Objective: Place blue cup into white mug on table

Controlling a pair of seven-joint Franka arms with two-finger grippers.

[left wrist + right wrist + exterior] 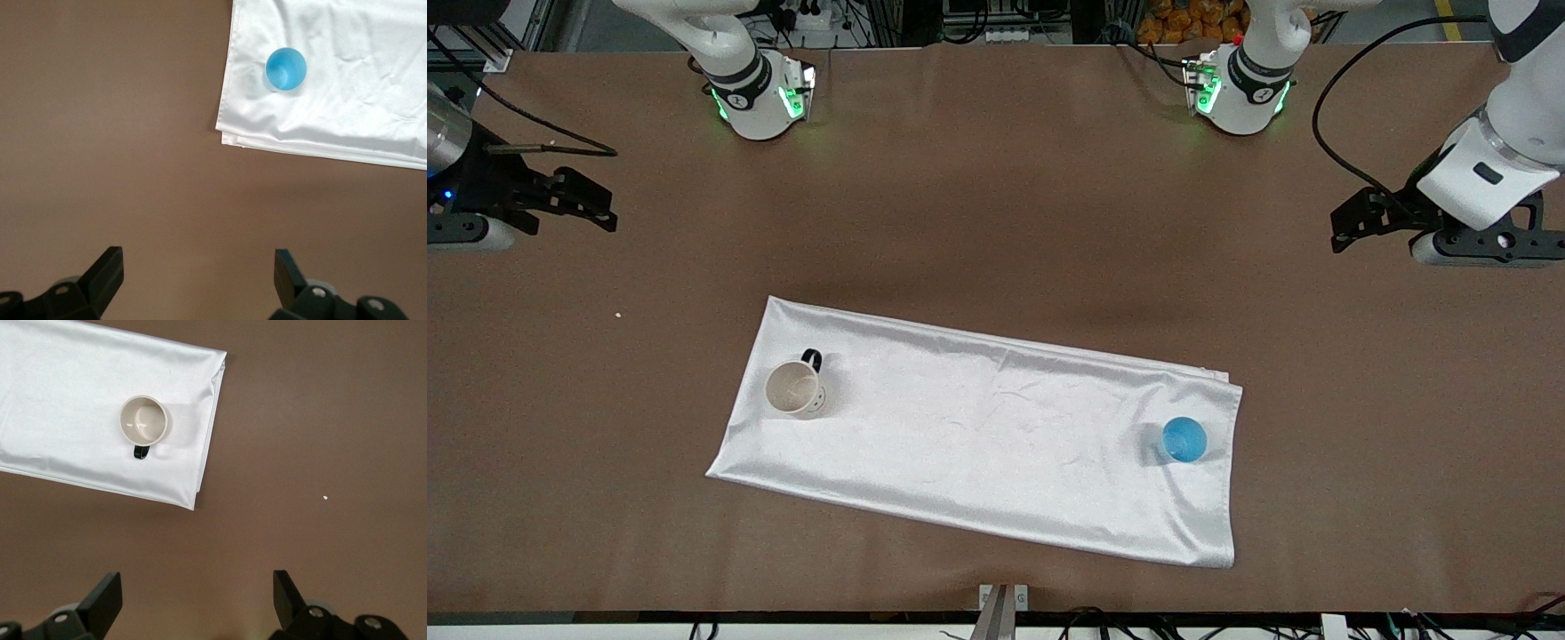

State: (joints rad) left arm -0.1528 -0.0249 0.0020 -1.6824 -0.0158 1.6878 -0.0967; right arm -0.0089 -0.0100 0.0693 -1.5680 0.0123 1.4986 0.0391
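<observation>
The blue cup [1184, 439] stands upright on a white cloth, near the cloth's end toward the left arm; it also shows in the left wrist view [286, 68]. The white mug [793, 388] with a black handle stands upright and empty on the cloth's end toward the right arm; it also shows in the right wrist view [143, 420]. My left gripper [1344, 224] [198, 267] is open and empty over bare table [1360, 400] at the left arm's end, apart from the cup. My right gripper [605, 200] [197, 587] is open and empty over bare table at the right arm's end, apart from the mug.
The white satin cloth [978, 436] lies flat across the middle of the table, folded double at the cup's end. A small white crumb [618, 314] lies on the table between the right gripper and the cloth. Both arms reach in from opposite ends of the table.
</observation>
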